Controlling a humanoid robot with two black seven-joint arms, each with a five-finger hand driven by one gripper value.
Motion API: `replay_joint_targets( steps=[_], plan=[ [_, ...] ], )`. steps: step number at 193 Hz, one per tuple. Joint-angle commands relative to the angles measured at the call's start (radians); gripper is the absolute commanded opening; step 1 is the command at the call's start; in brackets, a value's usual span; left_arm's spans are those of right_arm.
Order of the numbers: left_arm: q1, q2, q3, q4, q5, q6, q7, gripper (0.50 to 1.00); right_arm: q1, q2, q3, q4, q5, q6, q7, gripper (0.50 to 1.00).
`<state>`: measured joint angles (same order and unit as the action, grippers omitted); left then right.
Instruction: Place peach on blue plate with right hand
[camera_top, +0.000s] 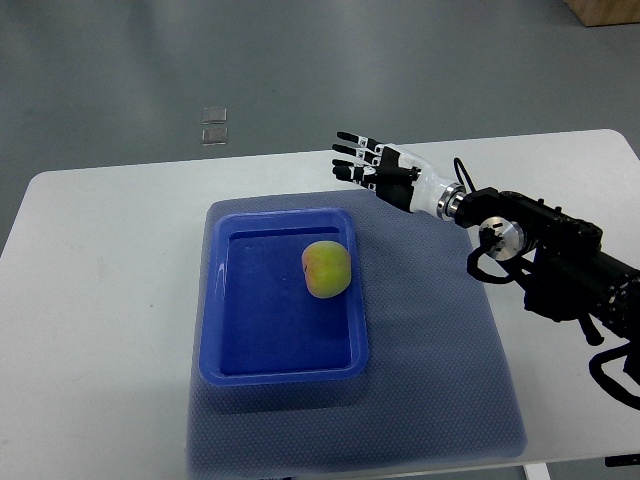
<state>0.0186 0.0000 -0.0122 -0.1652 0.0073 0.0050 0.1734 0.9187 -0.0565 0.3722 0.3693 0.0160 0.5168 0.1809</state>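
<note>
A yellow-green peach (326, 268) with a reddish blush lies inside the blue plate (220, 330), a deep rectangular tray, near its far right side. My right hand (362, 161) hovers beyond the tray's far right corner, above the table, with its fingers stretched out flat and holding nothing. It is clear of the peach, up and to the right of it. The right arm (545, 250) runs in from the right edge. No left arm shows.
The tray rests on a blue-grey mat (440, 360) spread over a white table (100, 300). Grey floor lies beyond the table's far edge, with two small light-grey squares (214, 124) on it. A wooden box corner (605, 10) shows at the top right.
</note>
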Motion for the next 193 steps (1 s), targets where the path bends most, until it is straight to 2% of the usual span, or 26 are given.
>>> replay_joint_targets(
  steps=[1, 24, 43, 44, 53, 73, 84, 193],
  plan=[
    [0.0, 0.0, 0.0, 0.0, 0.0, 0.0, 0.0, 1.0, -0.023, -0.031, 0.001, -0.004, 0.084, 0.014, -0.044, 0.928],
    [0.0, 0.0, 0.0, 0.0, 0.0, 0.001, 0.0, 1.0, -0.027, -0.055, 0.001, -0.003, 0.147, 0.048, -0.069, 0.928],
    [0.0, 0.0, 0.0, 0.0, 0.0, 0.001, 0.0, 1.0, -0.026, -0.063, 0.001, -0.003, 0.174, 0.046, -0.08, 0.928],
    [0.0, 0.0, 0.0, 0.0, 0.0, 0.0, 0.0, 1.0, -0.026, -0.062, 0.001, -0.003, 0.202, 0.034, -0.098, 0.928],
    [0.0, 0.0, 0.0, -0.002, -0.001, 0.0, 0.0, 1.0, -0.026, -0.06, 0.001, -0.006, 0.22, 0.008, -0.113, 0.928],
    [0.0, 0.0, 0.0, -0.014, -0.001, 0.0, 0.0, 1.0, -0.026, -0.049, 0.002, -0.004, 0.225, -0.101, -0.106, 0.93],
    [0.0, 0.0, 0.0, -0.017, -0.001, 0.0, 0.0, 1.0, -0.027, -0.049, 0.001, -0.004, 0.223, -0.121, -0.106, 0.93],
    [0.0, 0.0, 0.0, -0.042, -0.001, 0.0, 0.0, 1.0, -0.037, -0.046, -0.001, -0.004, 0.205, -0.121, -0.101, 0.932]
  ],
)
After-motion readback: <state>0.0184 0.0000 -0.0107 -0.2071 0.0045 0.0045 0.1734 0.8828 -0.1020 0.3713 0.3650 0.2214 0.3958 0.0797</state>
